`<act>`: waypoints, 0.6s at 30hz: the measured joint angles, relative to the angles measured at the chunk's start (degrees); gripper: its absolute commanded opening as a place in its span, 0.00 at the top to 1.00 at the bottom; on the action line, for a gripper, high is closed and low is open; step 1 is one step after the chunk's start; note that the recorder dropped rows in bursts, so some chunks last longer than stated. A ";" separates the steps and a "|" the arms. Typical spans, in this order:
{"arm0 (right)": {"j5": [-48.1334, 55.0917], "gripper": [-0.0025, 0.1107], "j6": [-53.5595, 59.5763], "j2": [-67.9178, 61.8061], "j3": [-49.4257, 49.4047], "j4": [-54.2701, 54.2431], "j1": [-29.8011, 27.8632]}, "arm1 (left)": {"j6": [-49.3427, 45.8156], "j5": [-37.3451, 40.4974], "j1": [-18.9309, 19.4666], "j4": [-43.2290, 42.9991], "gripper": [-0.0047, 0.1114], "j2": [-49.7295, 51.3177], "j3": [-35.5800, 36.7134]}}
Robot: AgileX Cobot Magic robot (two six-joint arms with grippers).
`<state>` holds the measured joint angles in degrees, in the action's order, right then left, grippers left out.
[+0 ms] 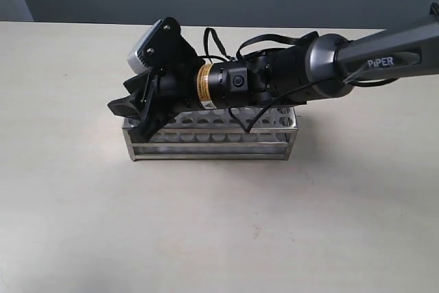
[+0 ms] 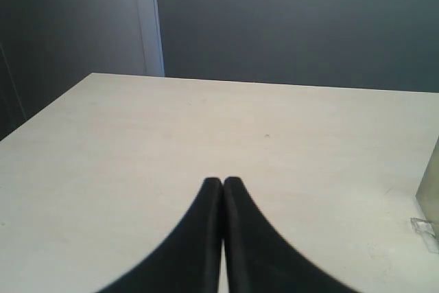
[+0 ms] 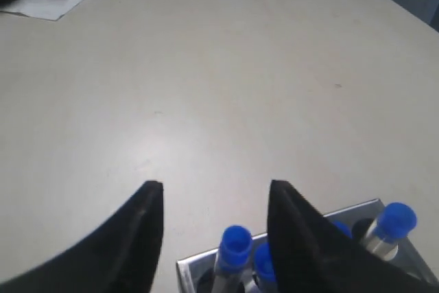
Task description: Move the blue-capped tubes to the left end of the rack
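Stainless-steel rack (image 1: 226, 143) at the middle of the table (image 1: 219, 238), long side running from 9 to 3 o'clock. Crossed from 3 o'clock by the right arm (image 1: 384, 56), with the right jaws hanging over the 9 o'clock end, spread apart and gripping nothing, wide enough to drop around a cap.

Masked by that arm in the exterior view, but plain in the right wrist view: four blue-capped tubes (image 3: 236, 238) upright in holes along one short edge of the rack, caps standing above the top plate, one half hidden behind a jaw. Judged to be the 9 o'clock end, so probably little left to do. Holes visible toward 3 o'clock look empty.

Left jaws pressed together on nothing, over bare table, presumably kept clear of the work.
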<state>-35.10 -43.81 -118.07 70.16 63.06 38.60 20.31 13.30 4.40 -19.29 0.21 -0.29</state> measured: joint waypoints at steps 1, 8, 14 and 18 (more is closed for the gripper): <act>0.43 0.89 -0.62 0.75 0.00 0.18 0.00 | 0.00 0.00 0.00 0.00 0.96 0.00 0.00; 10.08 0.99 -8.85 22.30 -4.50 3.61 -5.58 | 0.00 0.00 0.00 0.00 0.96 0.00 0.00; 29.18 0.99 -17.70 60.03 -24.88 2.62 -11.63 | 0.00 0.00 0.00 0.00 0.96 0.00 0.00; 31.66 0.99 -19.03 74.27 -34.31 1.10 -11.63 | 0.00 0.00 0.00 0.00 0.96 0.00 0.00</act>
<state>-3.45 -62.85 -43.80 35.85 64.16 26.97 20.31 13.30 4.40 -19.29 0.21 -0.29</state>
